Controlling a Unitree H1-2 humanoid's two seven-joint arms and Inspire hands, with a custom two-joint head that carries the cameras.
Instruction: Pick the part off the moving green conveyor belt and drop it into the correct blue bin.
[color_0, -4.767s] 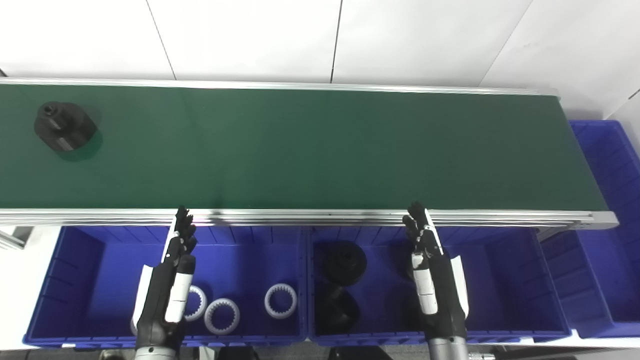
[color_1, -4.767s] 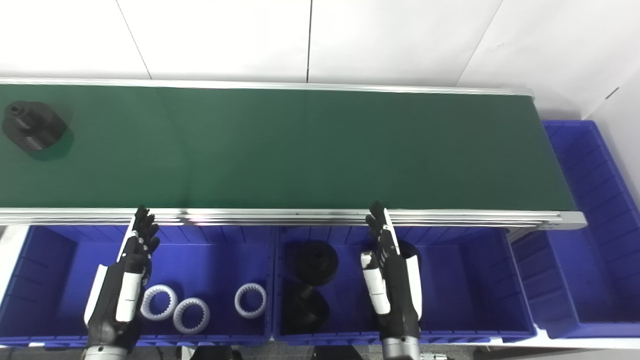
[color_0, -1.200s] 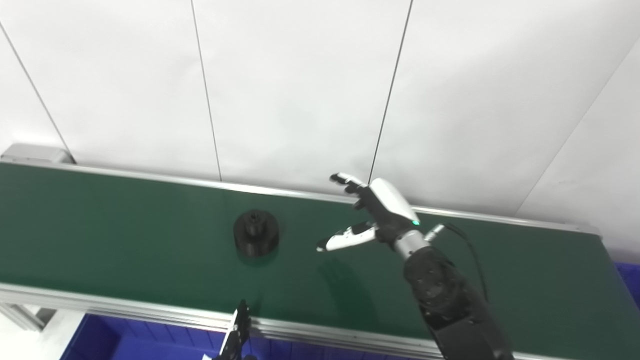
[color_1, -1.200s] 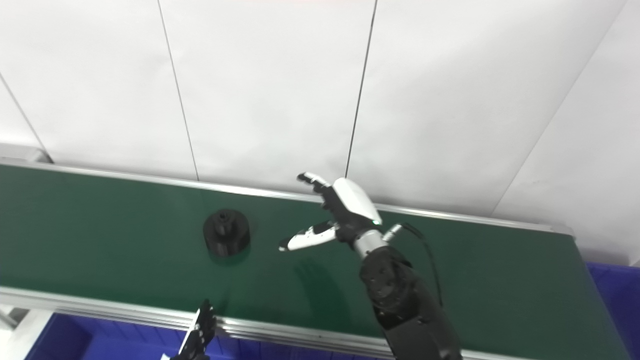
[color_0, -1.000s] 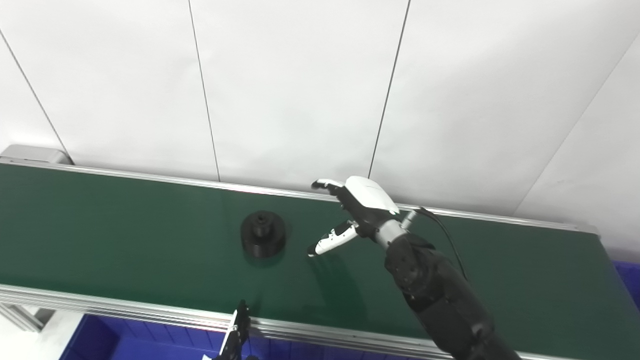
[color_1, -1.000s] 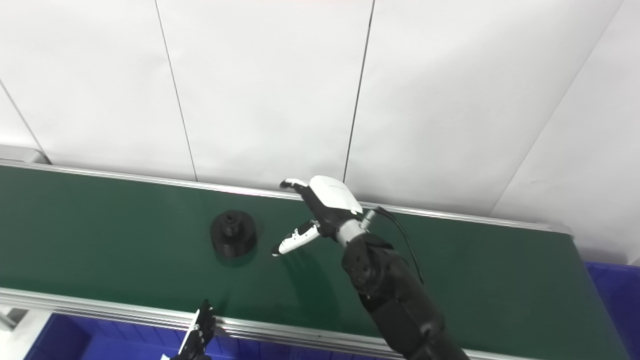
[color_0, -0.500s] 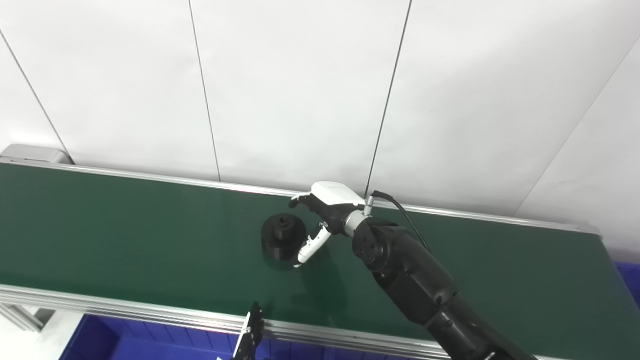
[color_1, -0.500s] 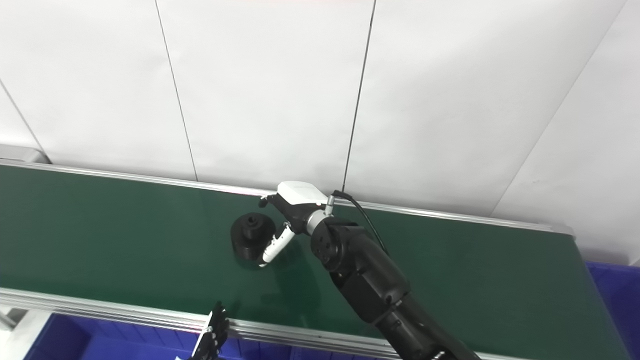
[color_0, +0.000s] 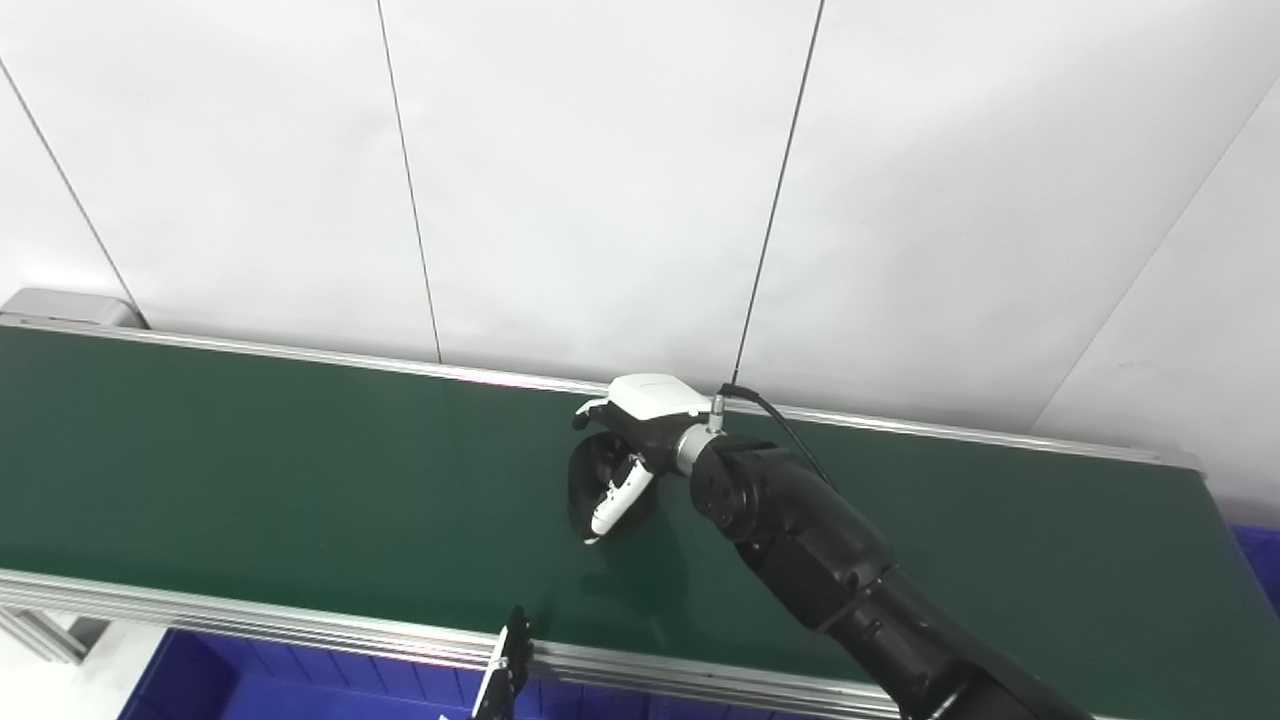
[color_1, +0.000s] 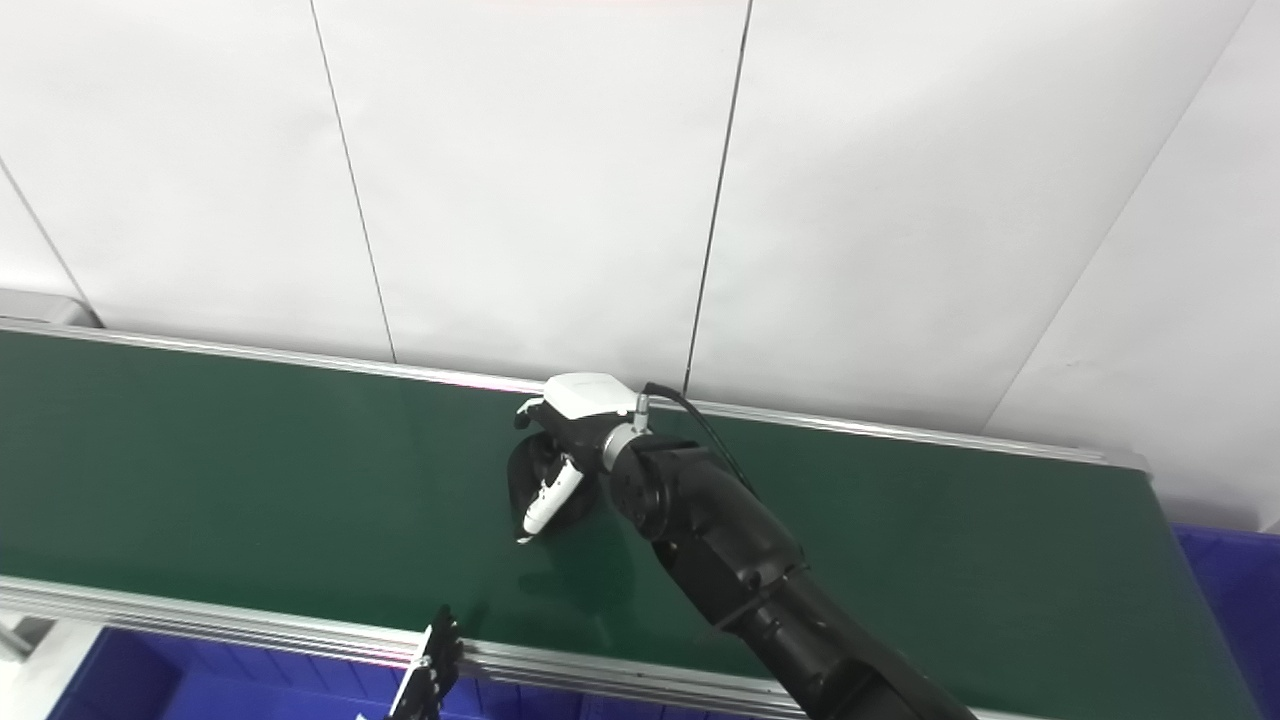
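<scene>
At the near edge, only the fingertips of the left hand (color_0: 508, 668) show above the blue bin (color_0: 300, 690), so I cannot tell whether it is spread or pressed together. Beyond the metal rail lies the green belt (color_0: 250, 470). Mid-belt toward the far side, the right hand (color_0: 628, 450) wraps the black part (color_0: 590, 470), thumb on its near side and fingers over the far side. Whether the part has left the belt is unclear. Behind is a white wall (color_0: 600, 180).
</scene>
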